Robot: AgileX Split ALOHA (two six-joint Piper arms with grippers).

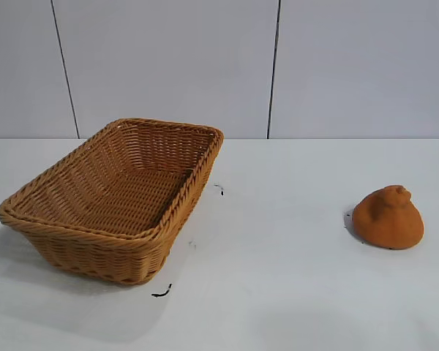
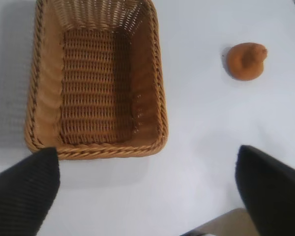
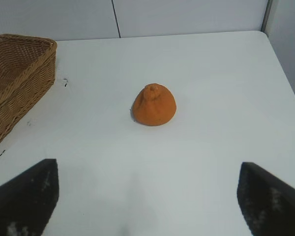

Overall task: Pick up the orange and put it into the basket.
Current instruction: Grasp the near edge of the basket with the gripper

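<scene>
White tabletop before a pale panelled wall. Neither of my arms appears in the exterior view. My left gripper and right gripper each show only two dark fingertips, spread wide, cut off by the frame edge, holding nothing. The matte orange, knobby-topped fruit rests on the table, well apart from the tan woven wicker basket, whose interior holds nothing.

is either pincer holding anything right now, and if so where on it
Nothing is held. Both pincers, left and right, stand open over bare table; the orange sits alone, outside the basket.
</scene>
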